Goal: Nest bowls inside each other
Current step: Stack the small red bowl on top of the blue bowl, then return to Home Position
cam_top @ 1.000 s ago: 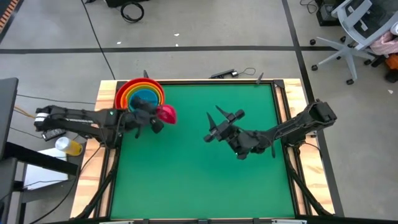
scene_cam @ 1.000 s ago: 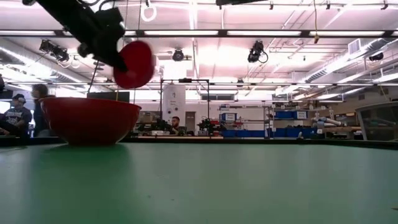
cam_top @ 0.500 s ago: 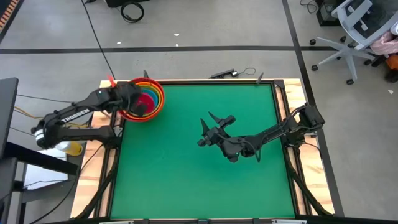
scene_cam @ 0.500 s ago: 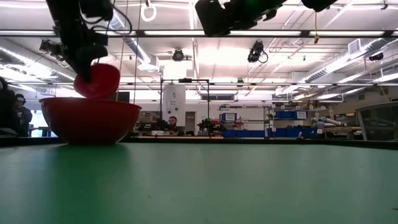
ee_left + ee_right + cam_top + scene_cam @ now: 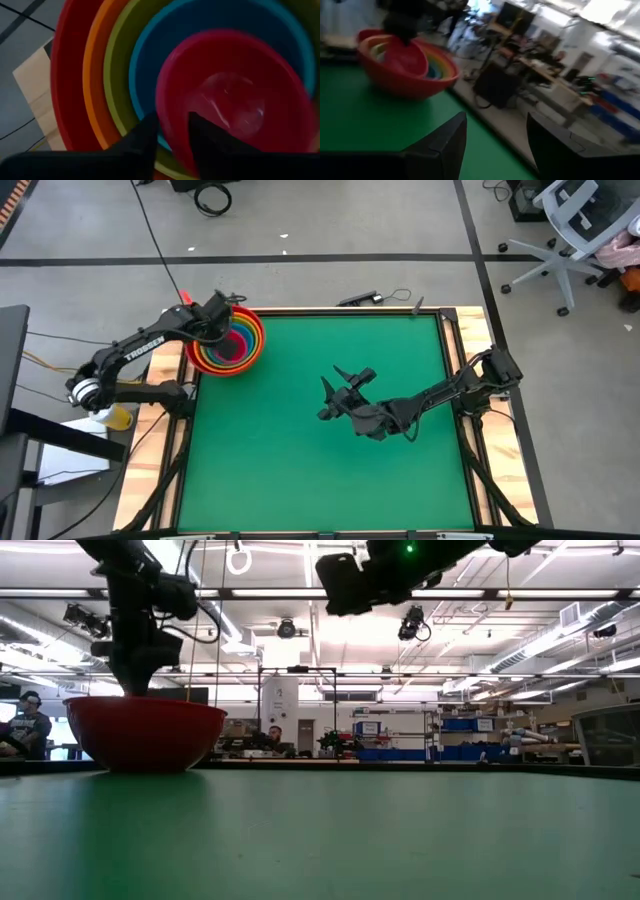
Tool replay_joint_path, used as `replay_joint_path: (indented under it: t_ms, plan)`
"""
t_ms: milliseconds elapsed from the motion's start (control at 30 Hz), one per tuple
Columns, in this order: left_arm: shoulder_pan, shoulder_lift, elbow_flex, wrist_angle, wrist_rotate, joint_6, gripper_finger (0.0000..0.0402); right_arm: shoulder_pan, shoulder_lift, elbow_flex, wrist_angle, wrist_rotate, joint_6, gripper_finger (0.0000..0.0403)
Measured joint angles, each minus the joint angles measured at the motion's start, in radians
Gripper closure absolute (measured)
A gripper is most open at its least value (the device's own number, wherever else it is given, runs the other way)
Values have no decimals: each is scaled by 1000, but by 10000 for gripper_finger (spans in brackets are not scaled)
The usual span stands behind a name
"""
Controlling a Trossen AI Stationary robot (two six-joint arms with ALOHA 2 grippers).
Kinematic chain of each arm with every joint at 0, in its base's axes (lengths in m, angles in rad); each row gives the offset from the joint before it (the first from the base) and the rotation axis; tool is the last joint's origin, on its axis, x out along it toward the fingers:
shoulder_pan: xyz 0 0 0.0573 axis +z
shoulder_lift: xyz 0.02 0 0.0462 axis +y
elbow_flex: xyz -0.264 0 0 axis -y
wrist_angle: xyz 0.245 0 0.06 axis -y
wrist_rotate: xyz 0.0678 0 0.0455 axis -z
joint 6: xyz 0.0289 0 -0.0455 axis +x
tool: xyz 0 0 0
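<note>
Magenta pink bowl down inside the blue bowl, which sits in the yellow bowl, then the orange bowl, all cupped by the red bowl at the far left corner of the green worktop. Right over the stack, left tool, fingers straddling the pink rim, one inside, one outside; whether pinching or already let go, cannot tell. Well apart from the stack, right tool hovering above mid-worktop, fingers half open, grasping nothing, pointed toward the bowls.
</note>
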Motion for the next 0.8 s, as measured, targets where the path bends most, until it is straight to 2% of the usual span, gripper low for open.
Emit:
replay_joint_path:
  t_ms: [133, 267, 367, 500, 633, 700, 800]
  plan:
    - [22, 28, 0, -3, 0, 6, 232, 24, 1, 0, -191, -94, 170, 194]
    - [25, 9, 0, -4, -3, 31, 183, 45, 0, 0, -290, -120, 251, 194]
    - [24, -37, 13, -14, -6, 32, 165, 63, -5, 0, -313, -151, 258, 194]
    - [-6, -149, 32, -15, -14, 7, 166, 96, -31, 0, -349, -242, 310, 198]
    - [-127, -299, 16, 37, -8, 20, 176, 117, -102, 0, -434, -318, 396, 206]
    - [-236, -388, -37, 103, -2, 3, 181, 125, -150, -2, -476, -383, 421, 213]
    - [-435, -528, -176, 286, 8, -63, 191, 143, -232, -45, -470, -474, 424, 234]
